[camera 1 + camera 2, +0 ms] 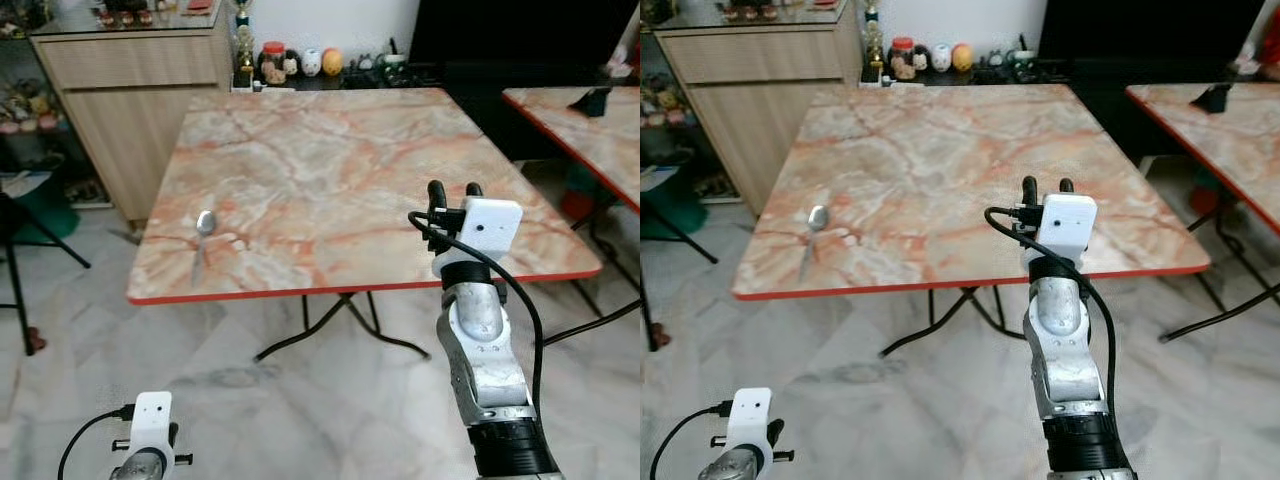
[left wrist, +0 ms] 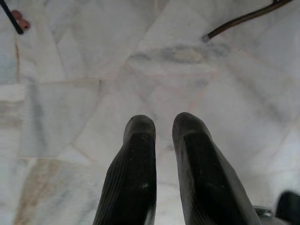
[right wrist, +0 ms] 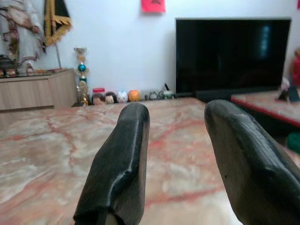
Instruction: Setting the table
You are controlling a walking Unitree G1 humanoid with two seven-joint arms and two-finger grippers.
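Spoon (image 1: 204,224) lies near the tabletop's (image 1: 330,170) front left corner. Your right gripper (image 1: 453,190) hovers over the front right edge, spread, empty. Left gripper (image 2: 161,140) hangs low, nearly closed, empty. Reaching across risks nudging the spoon off.

Room lighting is even and bright; shadows under the table (image 1: 300,150) are faint; its marble top carries a mild sheen; head views are sharp; close black fingers (image 3: 119,164) are soft-focused.

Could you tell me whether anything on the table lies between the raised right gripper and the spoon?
Nothing visible does. The right gripper hovers open over the table's near edge; the spoon lies far to its left, with bare marble between them.
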